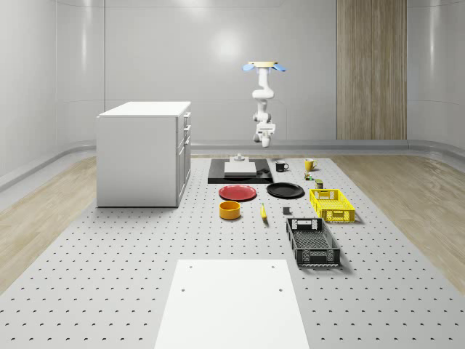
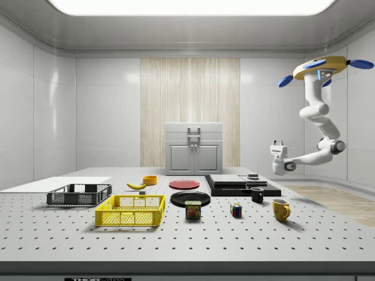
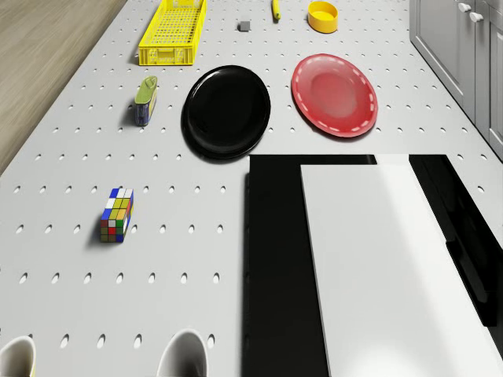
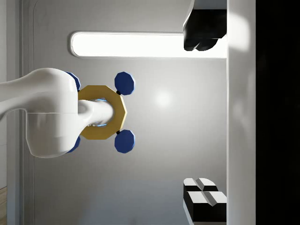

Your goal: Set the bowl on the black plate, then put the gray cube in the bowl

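The orange bowl (image 1: 230,210) stands on the table near the whole-scene view's front, beside the red plate (image 1: 238,192); the drone view shows the bowl (image 3: 322,16) too. The black plate (image 1: 285,190) lies bare to the red plate's right in the whole-scene view, to its left in the drone view (image 3: 226,111). The small gray cube (image 1: 286,211) sits between a banana and the yellow basket (image 1: 332,204). The drone (image 1: 265,67) hovers high above the table's far end. My gripper (image 1: 264,137) hangs in the air over the black slab, far from bowl and cube. Its fingers (image 4: 201,33) stand wide apart, open, holding nothing.
A black slab (image 3: 271,259) carrying a white block lies under the drone. Two mugs (image 1: 281,166), a Rubik's cube (image 3: 116,214), a can (image 3: 145,100), a banana (image 1: 264,212) and a black basket (image 1: 312,242) are spread about. A white cabinet (image 1: 144,153) stands at the whole-scene view's left.
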Available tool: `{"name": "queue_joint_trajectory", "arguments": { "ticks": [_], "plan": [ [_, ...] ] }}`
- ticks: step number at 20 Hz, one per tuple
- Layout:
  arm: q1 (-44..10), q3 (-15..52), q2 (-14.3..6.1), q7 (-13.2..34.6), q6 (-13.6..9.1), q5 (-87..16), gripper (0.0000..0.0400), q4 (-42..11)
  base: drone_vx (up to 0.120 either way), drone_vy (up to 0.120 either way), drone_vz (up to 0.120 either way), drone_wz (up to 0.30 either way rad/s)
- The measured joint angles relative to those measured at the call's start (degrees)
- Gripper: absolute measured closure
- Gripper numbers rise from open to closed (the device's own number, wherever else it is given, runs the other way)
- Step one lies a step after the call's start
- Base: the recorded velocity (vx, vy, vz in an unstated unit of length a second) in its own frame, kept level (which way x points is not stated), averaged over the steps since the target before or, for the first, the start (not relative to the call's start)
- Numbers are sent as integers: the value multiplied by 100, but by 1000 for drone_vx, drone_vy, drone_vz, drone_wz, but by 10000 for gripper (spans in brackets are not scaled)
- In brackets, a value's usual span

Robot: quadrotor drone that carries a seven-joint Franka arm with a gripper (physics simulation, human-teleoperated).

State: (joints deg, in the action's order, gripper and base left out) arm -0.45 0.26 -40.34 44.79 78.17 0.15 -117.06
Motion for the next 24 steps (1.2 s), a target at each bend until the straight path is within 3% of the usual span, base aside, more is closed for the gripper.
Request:
{"name": "queue_joint_trajectory", "arguments": {
  "ticks": [24],
  "plan": [
    [-37,98,-70,13,100,-128,0,-65,120,-120,0,0]
  ]
}}
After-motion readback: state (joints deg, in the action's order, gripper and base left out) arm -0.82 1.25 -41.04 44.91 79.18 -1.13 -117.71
